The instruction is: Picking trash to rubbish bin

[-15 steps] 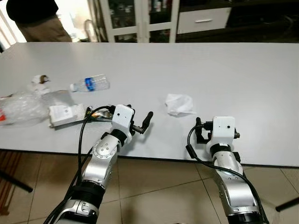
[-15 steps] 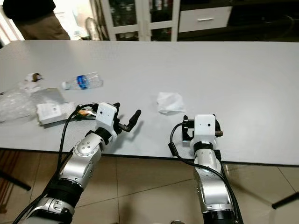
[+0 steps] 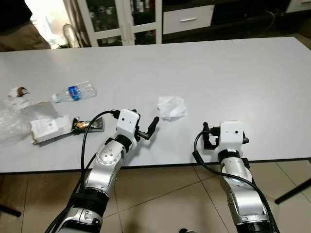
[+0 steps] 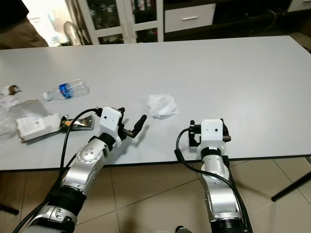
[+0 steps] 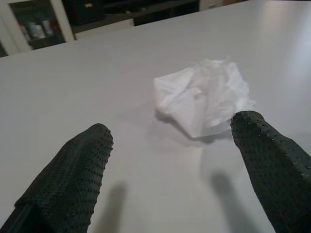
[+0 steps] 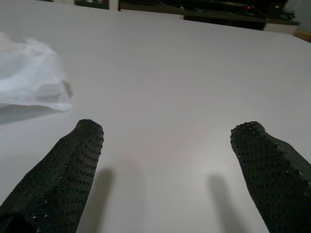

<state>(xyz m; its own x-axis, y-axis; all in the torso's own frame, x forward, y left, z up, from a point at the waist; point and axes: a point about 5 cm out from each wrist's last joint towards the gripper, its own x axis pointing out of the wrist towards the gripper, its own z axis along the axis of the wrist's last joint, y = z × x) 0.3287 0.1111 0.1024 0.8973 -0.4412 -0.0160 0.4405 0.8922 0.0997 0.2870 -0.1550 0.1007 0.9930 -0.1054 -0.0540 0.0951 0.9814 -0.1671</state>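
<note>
A crumpled white tissue (image 3: 171,107) lies on the white table (image 3: 243,73), just beyond and between my two arms. My left gripper (image 3: 141,119) hovers low over the table's front part, open, its fingers pointing at the tissue (image 5: 204,94) a short way ahead with nothing between them. My right gripper (image 6: 167,128) is open too, near the front edge, with the tissue (image 6: 29,77) off to its left. Further trash lies at the left: a small water bottle (image 3: 75,91), a white carton (image 3: 46,127), a dark wrapper (image 3: 90,125) and clear plastic (image 3: 12,121).
A crumpled scrap (image 3: 17,92) lies at the far left of the table. A person (image 3: 19,29) stands beyond the table's far left corner. White cabinets (image 3: 121,19) line the back wall. Tiled floor (image 3: 165,199) shows under the front edge.
The whole picture has shifted, so the camera moved. The tissue now sits closer to the left gripper's fingers. Both grippers keep the same open pose.
</note>
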